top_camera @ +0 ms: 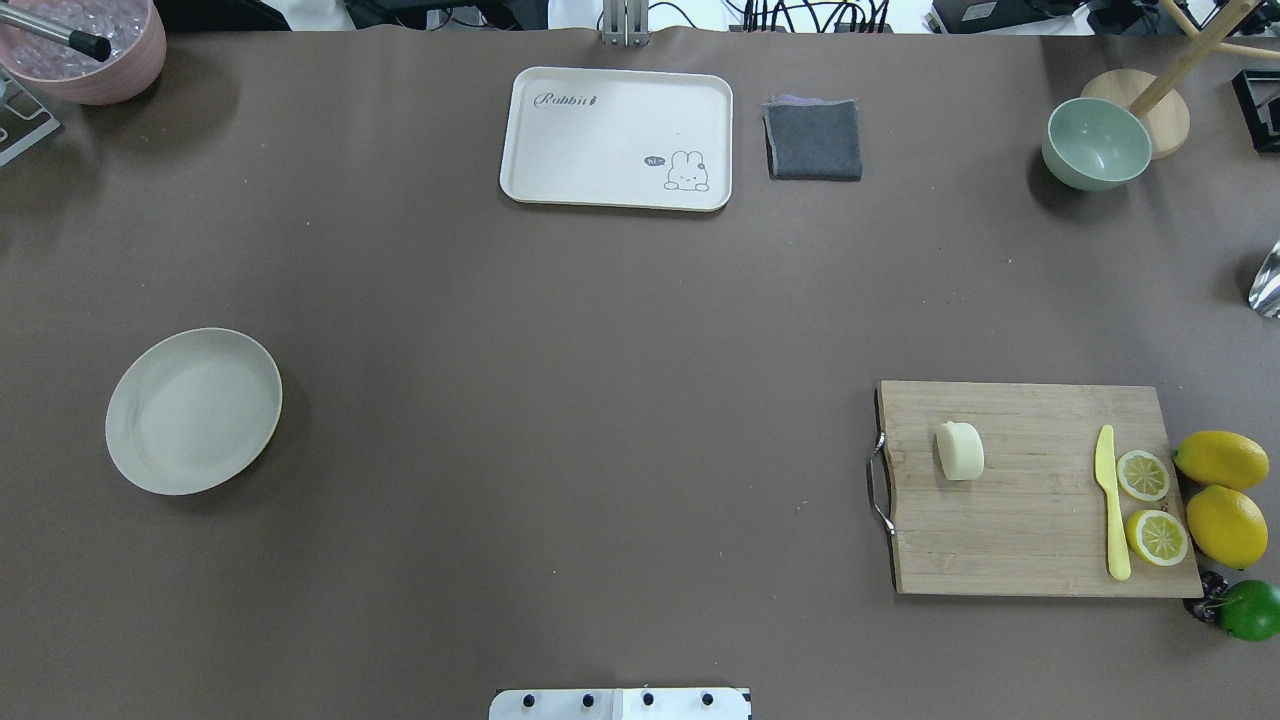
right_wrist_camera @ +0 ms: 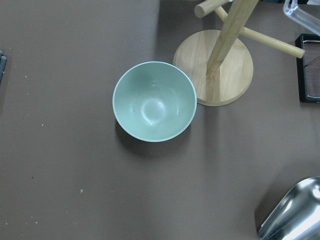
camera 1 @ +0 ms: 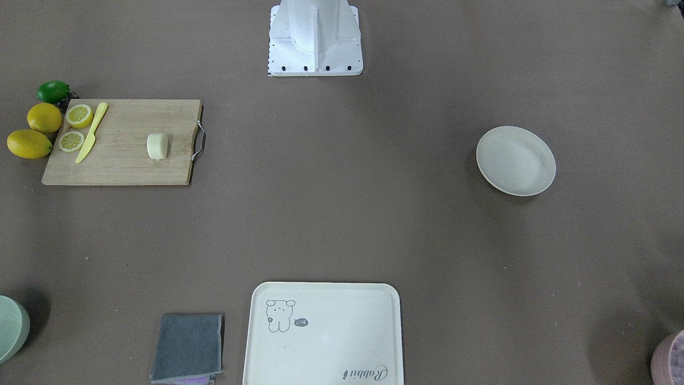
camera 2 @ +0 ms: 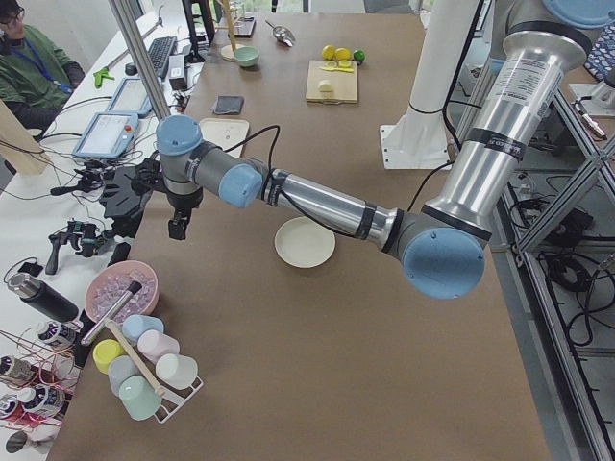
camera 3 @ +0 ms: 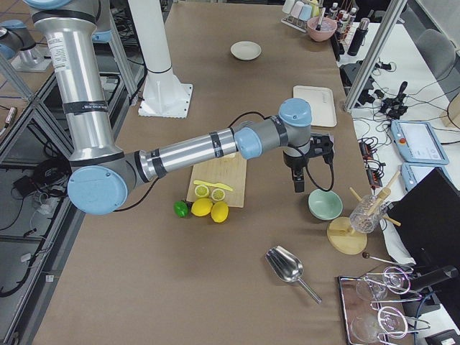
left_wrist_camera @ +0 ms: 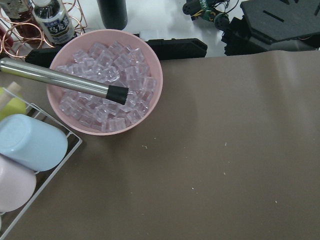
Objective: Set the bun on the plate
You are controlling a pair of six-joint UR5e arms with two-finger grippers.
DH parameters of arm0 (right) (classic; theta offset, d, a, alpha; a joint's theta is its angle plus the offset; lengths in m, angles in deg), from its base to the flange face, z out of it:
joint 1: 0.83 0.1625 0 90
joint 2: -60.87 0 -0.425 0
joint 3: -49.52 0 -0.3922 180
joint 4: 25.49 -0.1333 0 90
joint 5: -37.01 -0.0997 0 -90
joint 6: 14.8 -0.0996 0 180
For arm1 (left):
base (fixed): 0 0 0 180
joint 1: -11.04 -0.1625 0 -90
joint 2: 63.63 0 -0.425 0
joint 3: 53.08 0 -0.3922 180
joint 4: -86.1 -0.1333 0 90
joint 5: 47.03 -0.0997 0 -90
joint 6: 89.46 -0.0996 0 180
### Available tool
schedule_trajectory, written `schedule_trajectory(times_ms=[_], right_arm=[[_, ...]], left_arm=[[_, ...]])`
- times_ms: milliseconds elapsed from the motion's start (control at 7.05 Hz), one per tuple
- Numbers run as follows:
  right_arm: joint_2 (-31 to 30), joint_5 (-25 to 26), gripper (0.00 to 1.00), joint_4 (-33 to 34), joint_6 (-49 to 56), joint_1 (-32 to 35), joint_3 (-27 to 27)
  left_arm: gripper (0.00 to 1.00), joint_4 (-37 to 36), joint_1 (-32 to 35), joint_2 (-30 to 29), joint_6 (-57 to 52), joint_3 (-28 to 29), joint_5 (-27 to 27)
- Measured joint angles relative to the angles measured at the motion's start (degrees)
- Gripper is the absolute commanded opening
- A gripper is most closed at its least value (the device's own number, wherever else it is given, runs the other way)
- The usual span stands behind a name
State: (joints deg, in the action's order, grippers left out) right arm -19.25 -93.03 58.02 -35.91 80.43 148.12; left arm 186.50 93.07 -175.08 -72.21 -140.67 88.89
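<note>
Bun, just one, sits on the cutting board with two lemon halves and one knife, two whole lemons beside it. One plate lies well apart. Left gripper and right gripper: both open.

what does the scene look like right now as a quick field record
bun: lying on the cutting board, near its handle end, robot's right side
plate: empty, on the robot's left side, far from the bun
left arm: reaching out near the pink ice bowl
right arm: reaching out near the green bowl
jaws: both open
task: bun not yet on plate
</note>
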Motion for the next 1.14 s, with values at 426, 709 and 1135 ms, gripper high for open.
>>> schedule_trajectory(times_ms=[426, 709, 1135], right_arm=[[-3.3, -2.0, 1.00, -0.1, -0.1, 0.1, 2.6], [-3.7, -1.9, 1.00, -0.1, -0.1, 0.1, 2.7], [-3.8, -1.7, 1.00, -0.1, -0.1, 0.1, 2.8]], left_arm=[[0.98, 6.5, -9.5, 4.7, -0.5, -0.8, 0.0], [0.97, 14.7, -15.5, 9.4, -0.8, -0.4, -0.4], [0.91, 19.2, -19.5, 13.4, -6.9, 0.5, -0.5]])
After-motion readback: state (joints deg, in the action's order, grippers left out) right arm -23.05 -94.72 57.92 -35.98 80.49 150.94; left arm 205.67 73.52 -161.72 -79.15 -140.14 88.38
